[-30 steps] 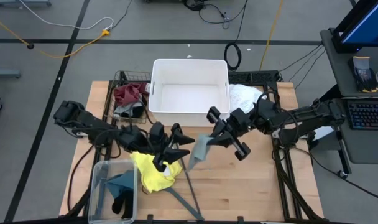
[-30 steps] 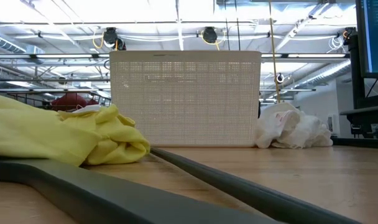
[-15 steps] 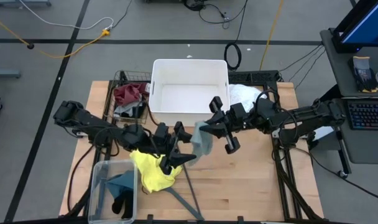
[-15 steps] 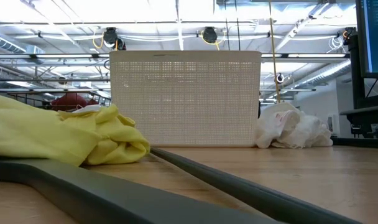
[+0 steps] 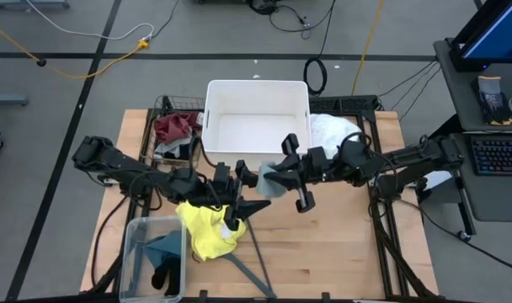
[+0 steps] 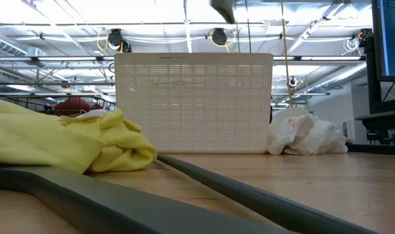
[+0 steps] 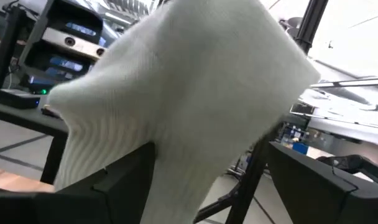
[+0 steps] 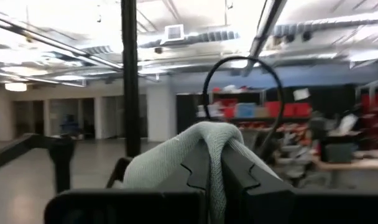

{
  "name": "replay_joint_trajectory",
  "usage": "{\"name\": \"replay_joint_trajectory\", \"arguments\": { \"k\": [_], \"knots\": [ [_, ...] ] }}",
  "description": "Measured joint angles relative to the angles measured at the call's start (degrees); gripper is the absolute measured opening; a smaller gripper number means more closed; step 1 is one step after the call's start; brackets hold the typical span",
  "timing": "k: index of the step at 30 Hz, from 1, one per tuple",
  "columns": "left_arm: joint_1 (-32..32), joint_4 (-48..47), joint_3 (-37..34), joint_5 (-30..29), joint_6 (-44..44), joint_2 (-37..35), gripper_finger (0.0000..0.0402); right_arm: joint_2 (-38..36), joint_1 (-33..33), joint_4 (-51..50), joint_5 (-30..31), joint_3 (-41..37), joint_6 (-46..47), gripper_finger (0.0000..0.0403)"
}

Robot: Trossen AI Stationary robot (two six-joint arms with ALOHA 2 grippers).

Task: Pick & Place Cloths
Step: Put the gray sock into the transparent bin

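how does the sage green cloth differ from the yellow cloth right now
The sage green knit cloth hangs lifted off the table, pinched in the right pincer near the white plastic bin; the crumpled yellow fabric cloth lies on the wooden table, gripped by nothing. The sage green one shows as a small draped piece; the yellow one spreads wider in a loose heap. Both are soft fabric pieces outside the bin.

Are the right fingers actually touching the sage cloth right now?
Touching. The right wrist view shows the right gripper shut on the sage cloth, fabric draped over its fingers.
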Motion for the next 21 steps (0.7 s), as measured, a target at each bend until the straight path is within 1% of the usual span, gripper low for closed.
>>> {"name": "replay_joint_trajectory", "arguments": {
  "k": [2, 5, 6, 10, 14, 21],
  "knots": [
    [0.0, 0.05, 0.0, -0.01, 0.01, 0.0, 0.0312, -0.05, 0.93, 0.64, 1.83, 0.0, -2.63, 0.0004],
    [0.0, 0.03, 0.0, -1.18, 0.53, 0.0, 0.0312, -0.03, 2.56, 1.96, 2.12, -0.02, -6.17, 0.0004],
    [0.0, 0.06, 0.0, -1.34, 0.64, 0.0, 0.0312, -0.05, 3.15, 2.11, 3.1, -0.02, -7.34, 0.0004],
    [0.0, 0.05, 0.0, -1.52, 0.58, 0.0, 0.0312, -0.05, 5.71, 1.63, 10.83, -0.02, -14.39, 0.0004],
    [-0.15, 0.09, 0.0, -1.49, 0.58, 0.0, 0.0312, -0.05, 8.28, 2.03, 14.93, -0.02, -21.71, 0.0004],
    [-0.2, 0.19, -0.02, -1.04, 0.55, 0.0, 0.0312, -0.05, 12.2, 2.8, 24.7, -0.02, -34.23, 0.0004]
  ]
}}
